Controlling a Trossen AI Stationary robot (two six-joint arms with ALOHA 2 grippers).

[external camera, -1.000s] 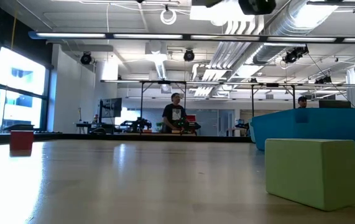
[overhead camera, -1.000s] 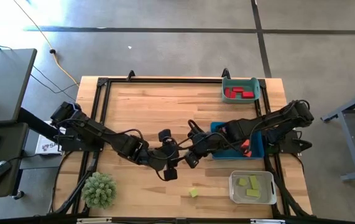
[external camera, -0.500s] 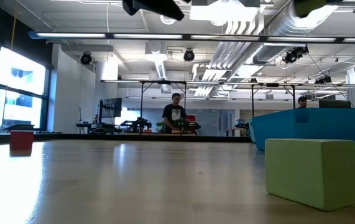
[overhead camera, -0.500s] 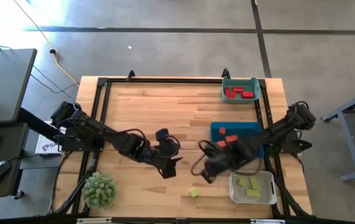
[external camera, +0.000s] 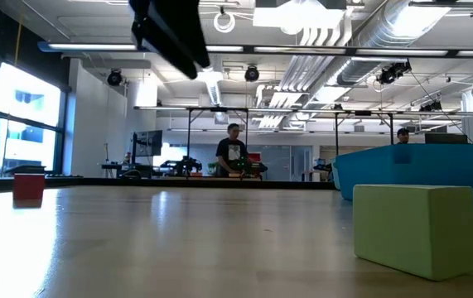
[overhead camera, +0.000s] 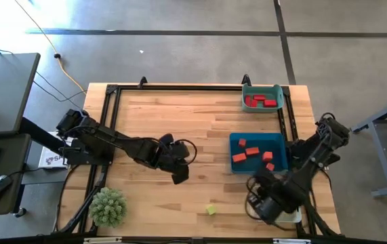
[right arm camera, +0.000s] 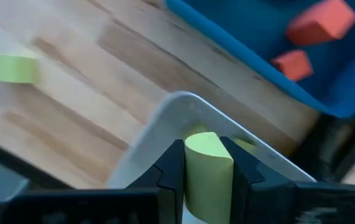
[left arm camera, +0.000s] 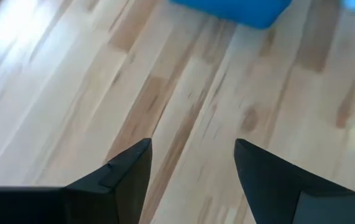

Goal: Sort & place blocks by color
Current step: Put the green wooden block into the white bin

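The right claw (right arm camera: pixel 207 180) is clamped on a yellow-green block (right arm camera: pixel 207 163) and hangs over the near edge of the white bin (right arm camera: pixel 165 121), so release looks like the next move: the bin lies right under the block, with another green piece just behind it. The left claw (overhead camera: pixel 177 174) stands open and empty over the mid desk (overhead camera: pixel 179 115). One loose green block (overhead camera: pixel 211 210) lies near the desk's front edge, between the two claws. The blue bin (overhead camera: pixel 280 157) holds orange blocks; the teal bin (overhead camera: pixel 245 92) holds red ones.
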